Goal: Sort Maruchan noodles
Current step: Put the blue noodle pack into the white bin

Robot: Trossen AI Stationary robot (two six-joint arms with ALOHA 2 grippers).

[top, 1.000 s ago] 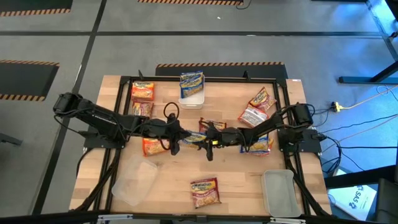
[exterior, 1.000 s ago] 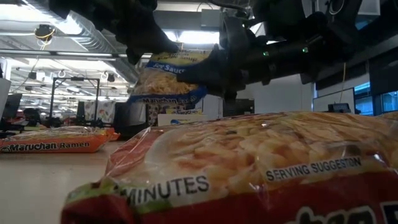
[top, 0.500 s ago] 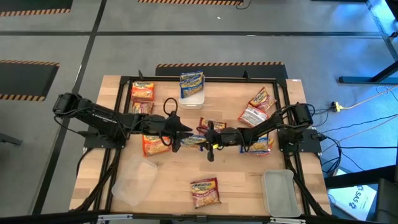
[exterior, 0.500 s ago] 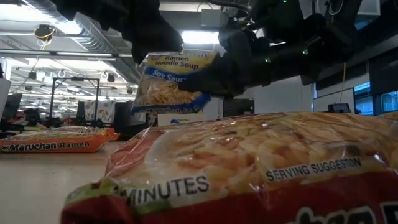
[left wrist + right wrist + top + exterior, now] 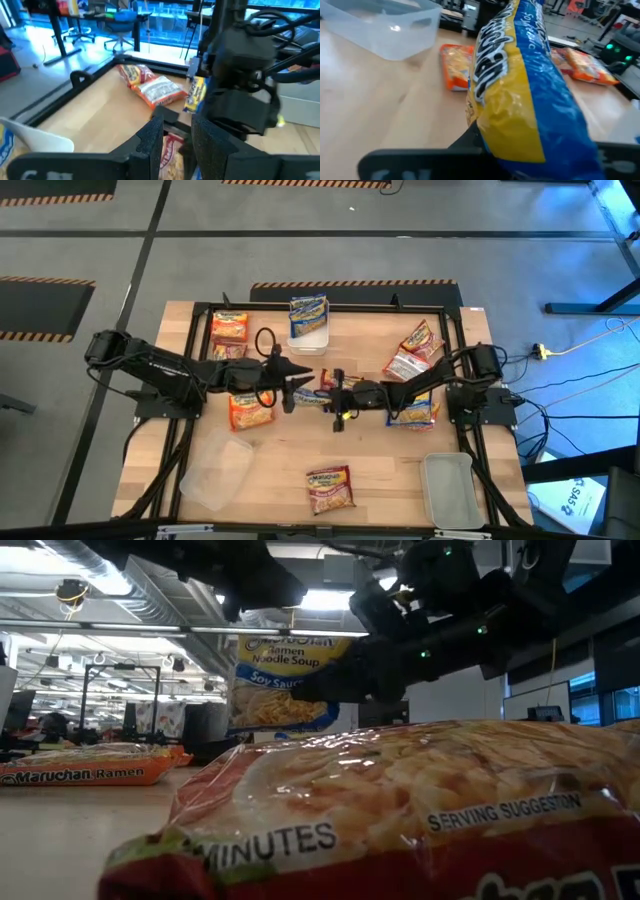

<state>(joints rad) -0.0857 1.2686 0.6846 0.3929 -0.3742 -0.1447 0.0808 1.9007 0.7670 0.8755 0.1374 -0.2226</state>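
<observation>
A blue Maruchan soy-sauce packet [image 5: 285, 680] hangs upright above the table's middle, between my two grippers [image 5: 310, 396]. My left gripper [image 5: 288, 386] reaches in from the left and is part open above its top. My right gripper [image 5: 333, 392] comes from the right and is shut on its side; the packet fills the right wrist view [image 5: 520, 85]. Other packets lie flat: orange ones [image 5: 230, 326] [image 5: 250, 413], red ones [image 5: 408, 365] [image 5: 330, 486], a blue one [image 5: 415, 413], and one blue packet [image 5: 308, 310] on a white tub. My left gripper [image 5: 255, 585] has let go of the blue packet and is above its top edge [image 5: 285, 622]; its own body hides the fingertips. The packet hangs upright below it, clear of the table. My right gripper [image 5: 365, 685] pinches the packet's side edge [image 5: 335, 690] between its two fingers, coming level from the table's right.
A white tub [image 5: 308, 335] stands at the far middle. A clear tub [image 5: 215, 472] lies near left and another tub [image 5: 447, 488] near right. A black frame [image 5: 195, 310] borders the work area. A red packet [image 5: 400, 810] fills the low view's foreground.
The left gripper has risen a little and both have shifted toward the far edge, the left also creeping toward the right. The blue packet has swung from tilted to upright, with the left now part open and only the right shut on it.
</observation>
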